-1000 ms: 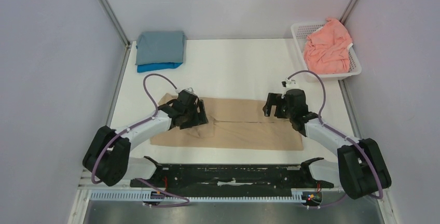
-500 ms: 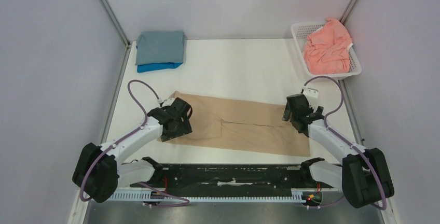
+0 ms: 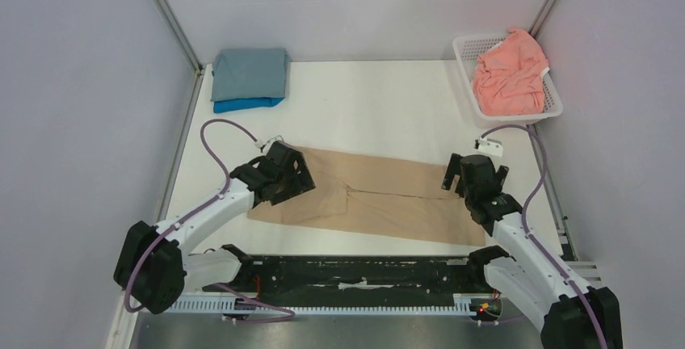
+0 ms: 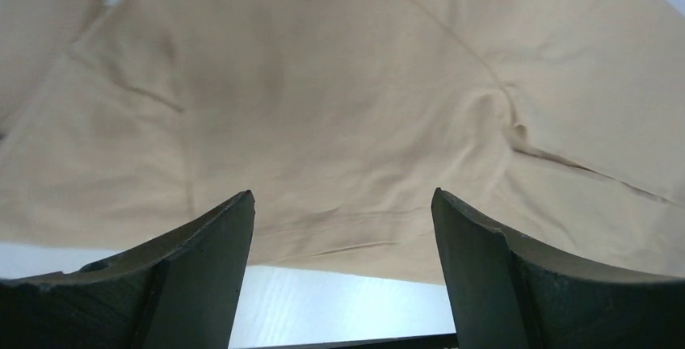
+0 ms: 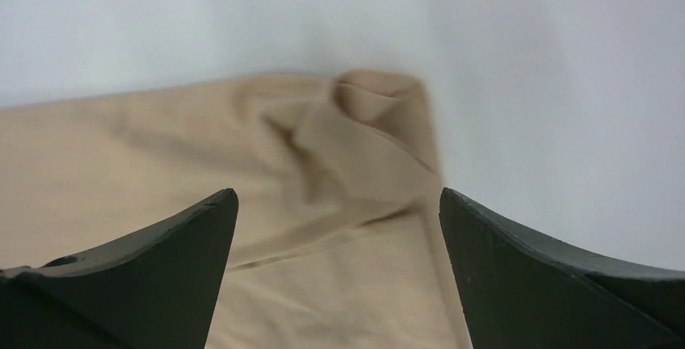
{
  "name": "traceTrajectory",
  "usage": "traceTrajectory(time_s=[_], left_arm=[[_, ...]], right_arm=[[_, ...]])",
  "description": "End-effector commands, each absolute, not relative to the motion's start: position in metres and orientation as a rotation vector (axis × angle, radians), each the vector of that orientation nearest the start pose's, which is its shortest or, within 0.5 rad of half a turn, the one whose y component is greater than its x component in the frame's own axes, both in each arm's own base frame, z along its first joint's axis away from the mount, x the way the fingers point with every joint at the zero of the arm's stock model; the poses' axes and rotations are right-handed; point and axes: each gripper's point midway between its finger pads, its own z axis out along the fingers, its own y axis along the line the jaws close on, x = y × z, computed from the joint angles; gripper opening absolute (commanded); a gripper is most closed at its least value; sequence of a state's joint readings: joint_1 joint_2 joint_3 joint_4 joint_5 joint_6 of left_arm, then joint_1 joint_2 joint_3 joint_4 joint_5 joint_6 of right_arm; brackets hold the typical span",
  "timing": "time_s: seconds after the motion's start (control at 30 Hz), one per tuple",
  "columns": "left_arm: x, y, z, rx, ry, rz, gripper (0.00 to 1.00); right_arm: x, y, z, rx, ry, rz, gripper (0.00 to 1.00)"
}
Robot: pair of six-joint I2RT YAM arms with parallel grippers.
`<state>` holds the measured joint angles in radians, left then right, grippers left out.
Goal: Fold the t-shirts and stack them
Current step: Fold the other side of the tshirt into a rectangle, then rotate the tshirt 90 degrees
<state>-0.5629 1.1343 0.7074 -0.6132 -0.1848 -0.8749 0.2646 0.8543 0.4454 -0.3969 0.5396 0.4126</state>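
The tan t-shirt [image 3: 371, 195] lies flat on the table as a long folded band running left to right. My left gripper [image 3: 289, 178] is open and empty over its left end; in the left wrist view [image 4: 342, 195] the tan t-shirt [image 4: 323, 107] fills the frame, with its near hem between the fingers. My right gripper [image 3: 462, 174] is open and empty over its right end; in the right wrist view [image 5: 338, 191] the crumpled corner of the tan t-shirt [image 5: 363, 123] lies ahead. The grey-blue t-shirt [image 3: 250, 73] lies folded on the bright blue one [image 3: 241, 106]. The salmon-pink t-shirt [image 3: 509, 74] lies crumpled.
The white lattice basket [image 3: 466, 45] holding the pink shirt stands at the far right corner. The folded stack is at the far left corner. Grey walls close in both sides. A black rail [image 3: 355, 272] runs along the near edge between the arm bases.
The right gripper has moved a little outward along the tan shirt; the left has barely moved. The shirt now lies a little further right and slightly slanted. The right arm has drawn back.
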Motion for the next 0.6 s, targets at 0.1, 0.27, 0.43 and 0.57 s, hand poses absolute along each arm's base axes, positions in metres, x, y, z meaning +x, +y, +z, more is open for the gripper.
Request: traceTrajectory(time_s=[0.1, 0.27, 0.43, 0.57], left_arm=[[0.267, -0.216, 0.072, -0.357, 2.537, -0.646, 0.86], [0.298, -0.215, 0.029, -0.453, 2.637, -0.502, 0.86], [0.359, -0.245, 0.001, -0.600, 2.695, -0.612, 0.87], [0.434, -0.297, 0.001, -0.651, 2.684, -0.810, 0.87]], right_arm=[[0.302, 0.100, 0.124, -0.062, 1.974, 0.370, 0.98], [0.311, 0.118, 0.094, -0.099, 2.084, 0.445, 0.98], [0.299, 0.115, 0.055, -0.045, 2.242, 0.427, 0.98], [0.264, 0.150, 0.037, -0.164, 2.330, 0.614, 0.98]])
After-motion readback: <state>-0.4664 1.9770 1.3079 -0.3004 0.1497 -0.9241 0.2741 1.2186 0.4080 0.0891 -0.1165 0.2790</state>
